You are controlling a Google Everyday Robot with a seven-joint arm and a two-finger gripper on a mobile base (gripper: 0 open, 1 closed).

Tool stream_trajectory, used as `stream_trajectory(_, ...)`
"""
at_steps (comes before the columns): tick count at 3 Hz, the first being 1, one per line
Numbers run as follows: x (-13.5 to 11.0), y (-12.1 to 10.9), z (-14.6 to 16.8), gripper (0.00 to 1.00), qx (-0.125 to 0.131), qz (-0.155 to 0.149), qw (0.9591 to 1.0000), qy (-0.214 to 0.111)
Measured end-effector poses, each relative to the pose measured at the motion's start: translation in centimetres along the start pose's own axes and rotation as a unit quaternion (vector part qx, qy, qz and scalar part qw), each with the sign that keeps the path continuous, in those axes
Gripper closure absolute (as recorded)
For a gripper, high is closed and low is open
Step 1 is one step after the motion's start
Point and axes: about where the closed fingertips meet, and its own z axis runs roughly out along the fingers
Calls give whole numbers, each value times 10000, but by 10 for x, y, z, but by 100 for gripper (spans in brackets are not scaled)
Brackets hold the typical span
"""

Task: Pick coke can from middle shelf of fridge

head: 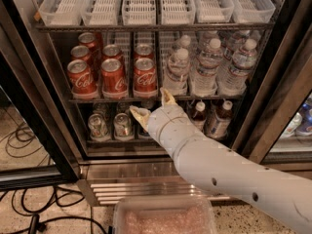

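Fridge [271,87] with its door open fills the view, black frames at either side and a steel louvred base below. A thick white robot arm [234,177] reaches in from the lower right. White plastic baskets [139,4] line the top rack. Beneath them runs the middle shelf [105,100], a dark wire rack, with red cans in three rows on its left half and clear water bottles [209,65] on its right. The coke can [145,77] nearest the arm stands upright at the front of the right-hand red row, untouched. The gripper [153,106] sits just below and in front of that can, level with the shelf's front rail. Its jaws are spread wide and hold nothing; one tip stands up beside the rail, the other points left above the lower cans [123,126]. Judging from this, the gripper is too low, and pushing forward would likely catch the rail or knock the lower cans. Once raised, the wide jaws could nudge the neighbouring red can or a bottle, and a grip near the can's base might tip it.
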Motion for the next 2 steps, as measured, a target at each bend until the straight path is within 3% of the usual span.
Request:
stream_trajectory(1, 0, 0, 0, 31, 0, 0, 10000, 0)
stream_trajectory(2, 0, 0, 0, 32, 0, 0, 10000, 0)
